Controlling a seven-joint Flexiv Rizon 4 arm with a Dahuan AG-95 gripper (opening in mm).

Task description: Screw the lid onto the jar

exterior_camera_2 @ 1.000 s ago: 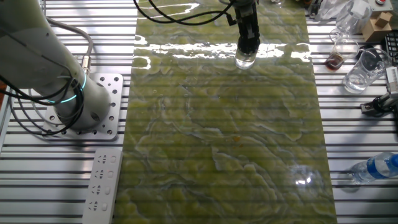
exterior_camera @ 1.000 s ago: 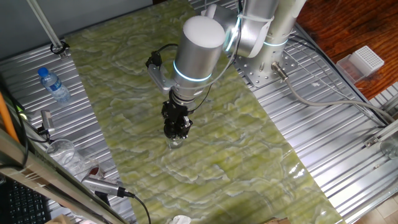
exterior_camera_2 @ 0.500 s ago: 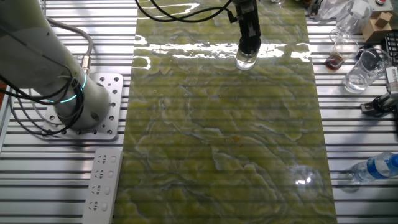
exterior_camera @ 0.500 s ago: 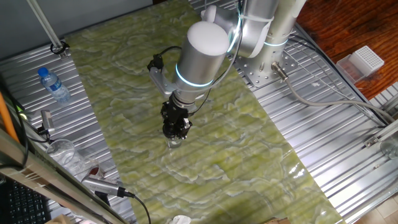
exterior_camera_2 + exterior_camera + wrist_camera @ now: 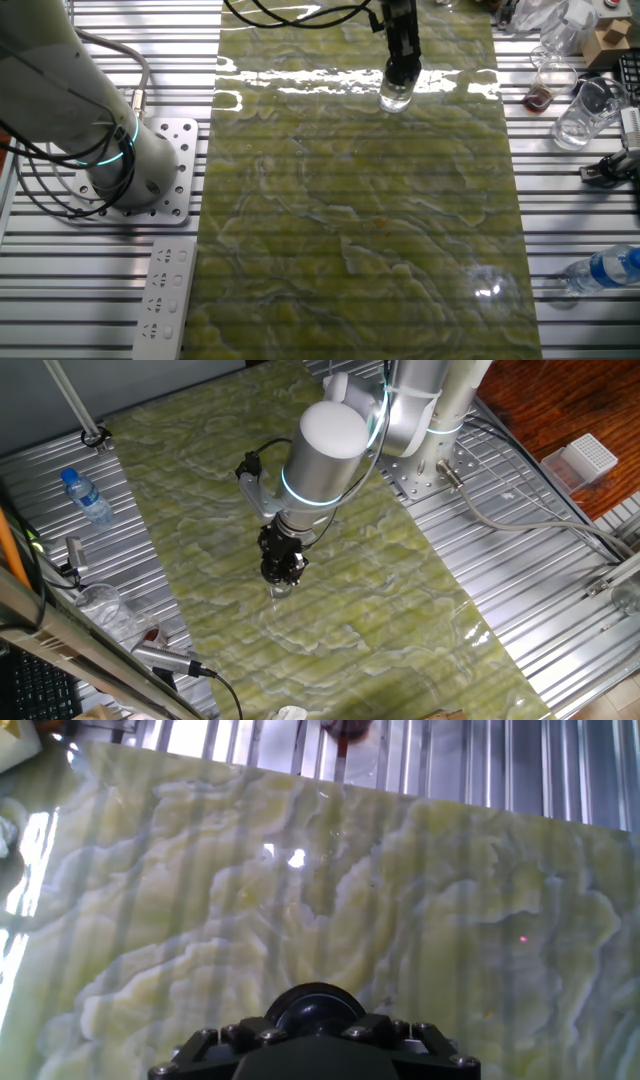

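Gripper (image 5: 400, 78) sits clamped on the lid (image 5: 313, 1008) atop the jar (image 5: 396, 97), mid-screwing; next, I'd judge, another tightening twist.

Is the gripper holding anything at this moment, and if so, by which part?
The gripper is closed on the lid, gripping its rim from the sides, with the lid sitting on top of the jar.

My workspace: glossy green marbled mat (image 5: 200, 490) with light glare, ribbed aluminium table (image 5: 590, 250), reddish wooden floor (image 5: 560, 400) beyond, water bottle (image 5: 85, 497) at my table edge.
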